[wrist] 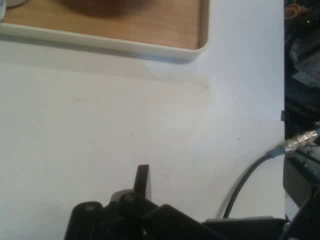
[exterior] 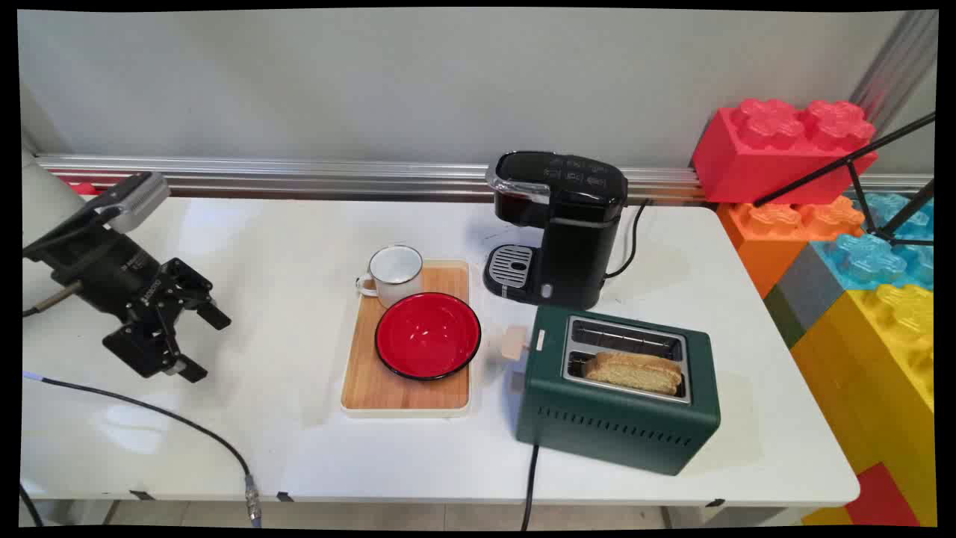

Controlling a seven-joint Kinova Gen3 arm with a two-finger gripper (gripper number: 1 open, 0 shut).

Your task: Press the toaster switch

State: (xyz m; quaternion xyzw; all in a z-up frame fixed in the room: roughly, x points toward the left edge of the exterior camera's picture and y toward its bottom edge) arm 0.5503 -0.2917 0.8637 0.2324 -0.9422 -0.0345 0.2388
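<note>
My black gripper (exterior: 204, 344) hangs over the left part of the white table (exterior: 284, 441), open and holding nothing. It points toward a wooden tray (exterior: 407, 392) to its right, a good hand's width away. On the tray stand a white mug (exterior: 394, 274) and a red bowl (exterior: 427, 335). In the hand view one finger (wrist: 143, 181) rises at the bottom, with the wooden tray's corner (wrist: 165, 35) across bare table at the top.
A black coffee machine (exterior: 562, 224) stands behind the tray's right side. A green toaster (exterior: 620, 388) holds a slice of bread (exterior: 635, 371) in its near slot. A black cable (exterior: 187, 426) crosses the table's near left. Big toy bricks (exterior: 844, 246) are stacked at the right.
</note>
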